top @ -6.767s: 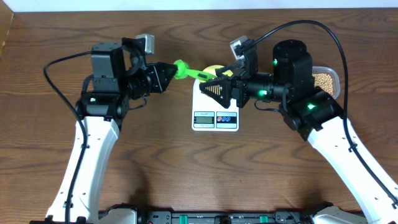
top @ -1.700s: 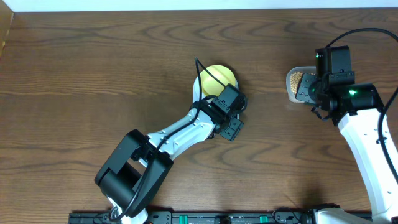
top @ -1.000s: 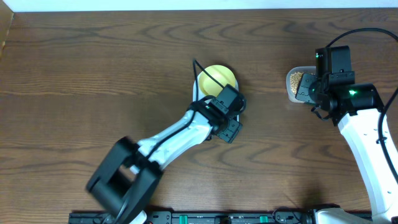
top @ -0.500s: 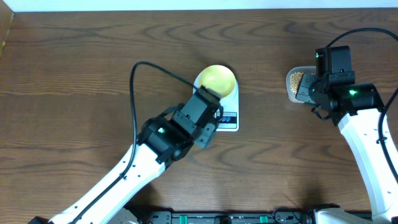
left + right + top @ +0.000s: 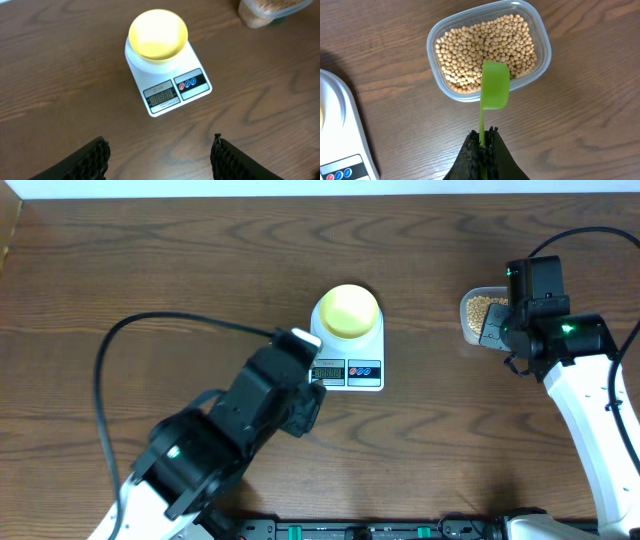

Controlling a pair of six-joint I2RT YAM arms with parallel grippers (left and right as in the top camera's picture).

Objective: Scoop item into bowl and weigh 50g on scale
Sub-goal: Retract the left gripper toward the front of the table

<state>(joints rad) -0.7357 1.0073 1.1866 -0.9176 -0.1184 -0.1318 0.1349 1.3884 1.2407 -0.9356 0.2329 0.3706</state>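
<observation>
The pale-yellow bowl (image 5: 347,310) (image 5: 158,34) sits empty on the white scale (image 5: 347,350) (image 5: 165,75). Tan beans (image 5: 480,45) fill a clear tub (image 5: 482,310) (image 5: 542,55) to the scale's right. My right gripper (image 5: 482,137) is shut on the thin handle of a green scoop (image 5: 495,85). The scoop's head is over the tub's near side, and no beans show on it. My left gripper (image 5: 160,145) (image 5: 308,402) is open and holds nothing. It is over bare wood in front of the scale.
The scale's grey display (image 5: 161,95) and its red and blue buttons (image 5: 188,84) face the near edge. The left arm's black cable (image 5: 150,325) loops over the table's left half. The scale's corner (image 5: 340,135) shows left of the right gripper.
My left arm has drawn back from the scale toward the near left, uncovering the bowl and the display. The right arm and the scoop have moved from the scale down to the tub.
</observation>
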